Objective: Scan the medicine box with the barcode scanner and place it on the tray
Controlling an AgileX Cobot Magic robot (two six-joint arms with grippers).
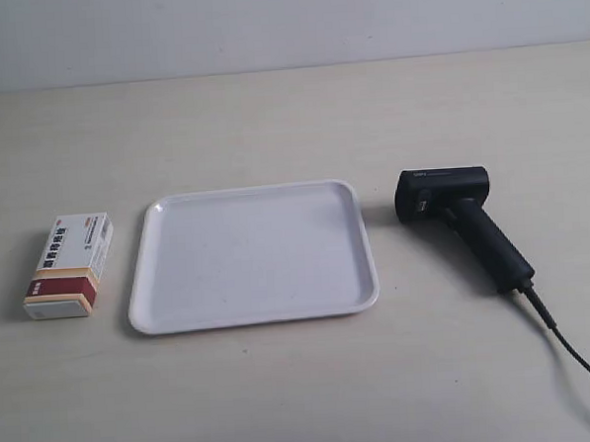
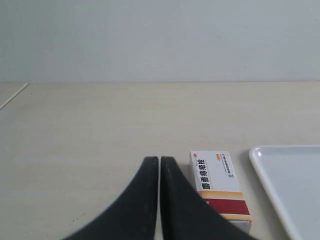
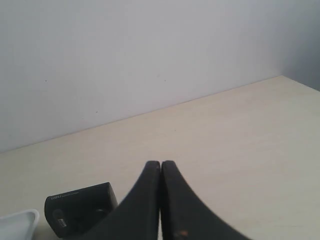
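Note:
The medicine box [image 1: 68, 265] lies flat on the table to the left of the tray [image 1: 256, 317] in the exterior view, its red and tan band toward the near end. The black barcode scanner [image 1: 461, 222] lies on its side to the right of the tray, cable trailing to the lower right. No arm shows in the exterior view. My left gripper [image 2: 159, 160] is shut and empty, with the medicine box [image 2: 218, 182] well away from its fingers. My right gripper [image 3: 160, 163] is shut and empty; the scanner's head [image 3: 80, 207] sits beside and partly behind its fingers.
The pale wooden table [image 1: 290, 122] runs back to a plain white wall. The tray's rim [image 2: 257, 162] shows beside the box in the left wrist view, and a corner of the tray [image 3: 20, 220] shows in the right wrist view. The cable [image 1: 580, 364] leaves the frame.

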